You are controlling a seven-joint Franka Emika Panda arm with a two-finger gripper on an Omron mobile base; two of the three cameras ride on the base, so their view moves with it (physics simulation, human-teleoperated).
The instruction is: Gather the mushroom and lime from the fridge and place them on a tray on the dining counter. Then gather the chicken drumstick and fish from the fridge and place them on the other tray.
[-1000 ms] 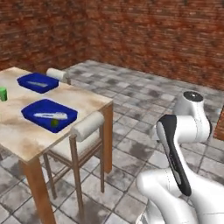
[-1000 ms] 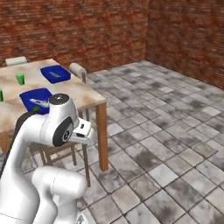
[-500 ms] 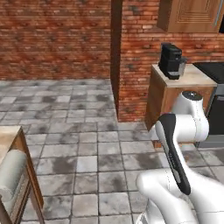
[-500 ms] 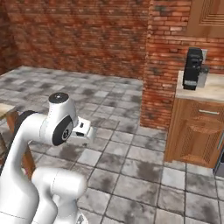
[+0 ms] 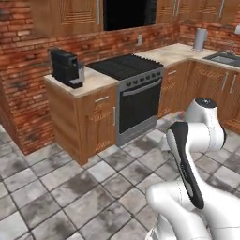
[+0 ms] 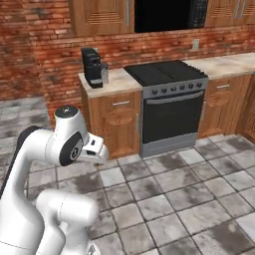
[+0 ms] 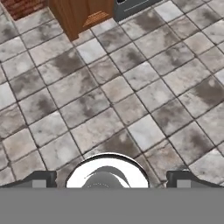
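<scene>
Hand view: gripper (image 7: 112,180) points down at bare floor tiles, its fingers (image 7: 40,179) spread wide, nothing between them. Base views face the stove (image 6: 172,107), coffee machine (image 6: 92,67) on the counter left of it. Fridge not visible; its direction from the fingers can't be judged.

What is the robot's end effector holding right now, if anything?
Nothing. The end effector is open, its two dark fingertips wide apart over bare grey stone floor tiles.

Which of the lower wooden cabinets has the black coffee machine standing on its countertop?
The end cabinet left of the black oven; the coffee machine stands on it, beside the brick wall.
</scene>
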